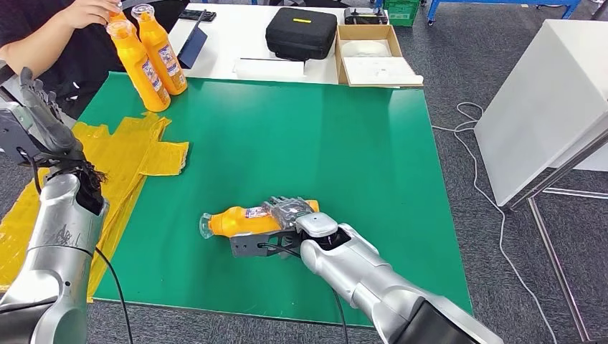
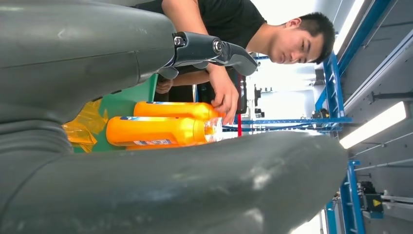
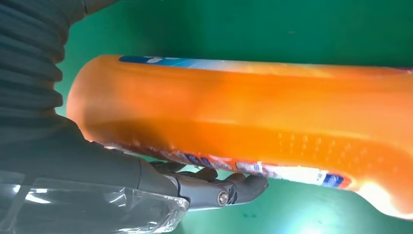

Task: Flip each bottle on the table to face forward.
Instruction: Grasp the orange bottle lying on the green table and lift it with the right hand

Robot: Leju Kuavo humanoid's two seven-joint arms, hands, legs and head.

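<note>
An orange bottle point(image 1: 240, 218) with a clear cap lies on its side on the green mat point(image 1: 301, 136), cap pointing left. My right hand point(image 1: 283, 229) grips its base end. In the right wrist view the fingers point(image 3: 214, 187) wrap one side of the orange bottle point(image 3: 243, 112), against its label. Three more orange bottles point(image 1: 147, 68) point(image 1: 163, 50) stand upright at the mat's far left corner, and a person's hand point(image 1: 89, 13) rests on their caps. My left hand point(image 1: 39, 118) is raised at the left, fingers apart, holding nothing. The left wrist view shows the three bottles point(image 2: 156, 130) beyond it.
Crumpled yellow plastic bags point(image 1: 136, 154) lie along the mat's left edge. A black case point(image 1: 301, 32) and an open cardboard box point(image 1: 373, 54) sit on the white table behind. A white cabinet point(image 1: 545, 93) stands to the right, with cables on the floor.
</note>
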